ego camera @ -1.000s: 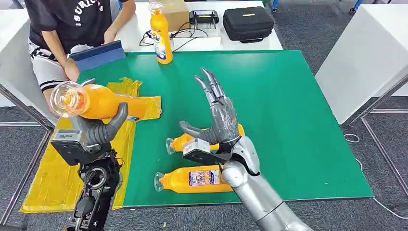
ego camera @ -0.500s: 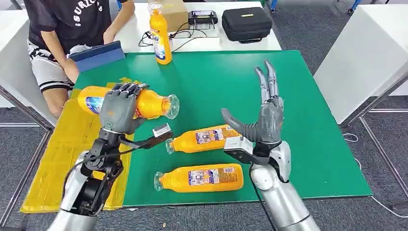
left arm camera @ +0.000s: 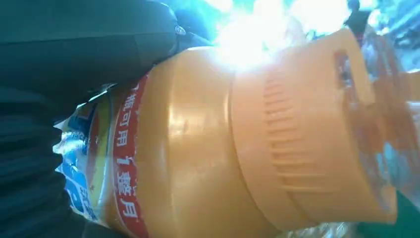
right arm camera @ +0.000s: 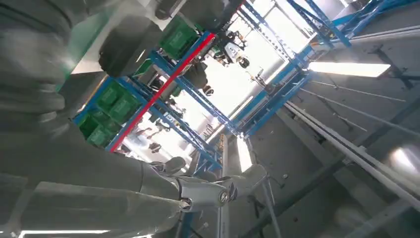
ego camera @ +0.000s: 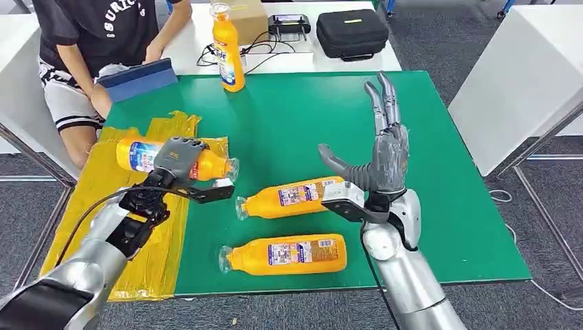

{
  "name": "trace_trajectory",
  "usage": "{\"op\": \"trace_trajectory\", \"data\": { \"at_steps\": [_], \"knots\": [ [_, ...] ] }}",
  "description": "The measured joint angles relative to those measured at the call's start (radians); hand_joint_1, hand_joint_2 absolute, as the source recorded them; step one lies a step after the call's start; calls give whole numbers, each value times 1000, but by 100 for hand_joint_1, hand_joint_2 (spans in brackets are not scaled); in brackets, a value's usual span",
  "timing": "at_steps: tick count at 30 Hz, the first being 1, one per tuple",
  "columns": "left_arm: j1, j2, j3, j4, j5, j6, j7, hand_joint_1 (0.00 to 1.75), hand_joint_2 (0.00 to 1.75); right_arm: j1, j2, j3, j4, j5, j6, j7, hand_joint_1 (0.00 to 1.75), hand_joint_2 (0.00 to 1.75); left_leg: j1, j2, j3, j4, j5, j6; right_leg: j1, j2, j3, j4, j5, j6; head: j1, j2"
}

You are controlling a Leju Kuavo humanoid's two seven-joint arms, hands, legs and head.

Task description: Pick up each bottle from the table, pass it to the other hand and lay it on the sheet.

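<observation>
Orange bottles (ego camera: 287, 254) with blue, white and red labels are seen on a green surface (ego camera: 440, 172). A yellow sheet (ego camera: 155, 261) is laid alongside. A dark grey robot hand (ego camera: 381, 161) is shown.

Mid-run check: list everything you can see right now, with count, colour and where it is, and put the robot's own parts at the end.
Held bottle: 1, orange, lying sideways over the sheet in the left hand.
Lying bottles: 2, orange, on the mat, one nearer the middle, one by the near edge.
Upright bottle: 1, orange, at the mat's far edge.
Sheet: 1, yellow, on the mat's left side.
Mat: 1, green, covering the table.
Case: 1, black, on the white table behind.
Person: 1, dark shirt, seated far left.
Left hand: grey, gripping the held bottle.
Right hand: grey, raised over the mat, fingers apart, holding nothing.
</observation>
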Motion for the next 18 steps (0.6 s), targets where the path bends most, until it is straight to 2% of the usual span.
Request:
{"op": "trace_trajectory", "data": {
  "at_steps": [2, 3, 4, 8, 9, 14, 17, 18],
  "knots": [
    [-16, 0, -15, 53, 0, -13, 37, 171, 175, -1, 3, 0, 0, 8, 8, 7, 0, 175, 0, 0, 0, 0, 0, 0, 0, 0, 0, 0, 0, 0, 0, 0],
    [-22, 0, -19, 76, 0, -16, 50, 21, 175, -2, 6, 1, 0, 11, 10, 9, 0, 175, 0, 0, 0, 0, 0, 0, 0, 0, 0, 0, 0, 0, 0, 0],
    [-26, 0, -21, 97, 0, -20, 64, 3, 175, -3, 8, 1, 0, 15, 13, 13, 0, 175, 0, 0, 0, 0, 0, 0, 0, 0, 0, 0, 0, 0, 0, 0],
    [-37, 0, -34, 165, 0, -42, 159, 0, 175, -4, 15, 2, 0, 32, 26, 23, 0, 175, 0, 0, 0, 0, 0, 0, 0, 0, 0, 0, 0, 0, 0, 0],
    [-37, 0, -34, 174, 0, -41, 164, 0, 0, -4, 16, 2, 0, 33, 26, 24, 0, 175, 0, 0, 0, 0, 0, 0, 0, 0, 0, 0, 0, 0, 0, 0],
    [-39, -1, -34, 207, 1, -53, 139, 0, 0, -4, 17, 3, 1, 49, 37, 32, 0, 175, 0, 0, 0, 0, 0, 0, 0, 0, 0, 0, 0, 0, 0, 0],
    [-38, -10, -19, 213, 49, -10, 46, 0, 0, -4, 16, 3, 6, 64, 48, 43, 0, 175, 0, -1, 0, 0, 0, 0, 0, 0, 0, 0, 0, 0, -1, 0],
    [-37, -17, -2, 212, 96, 31, -31, 0, 0, -4, 16, 3, 8, 72, 56, 50, 0, 175, 0, -1, 0, 0, 0, 0, 0, 0, 0, 0, 0, 0, 0, 0]
  ]
}}
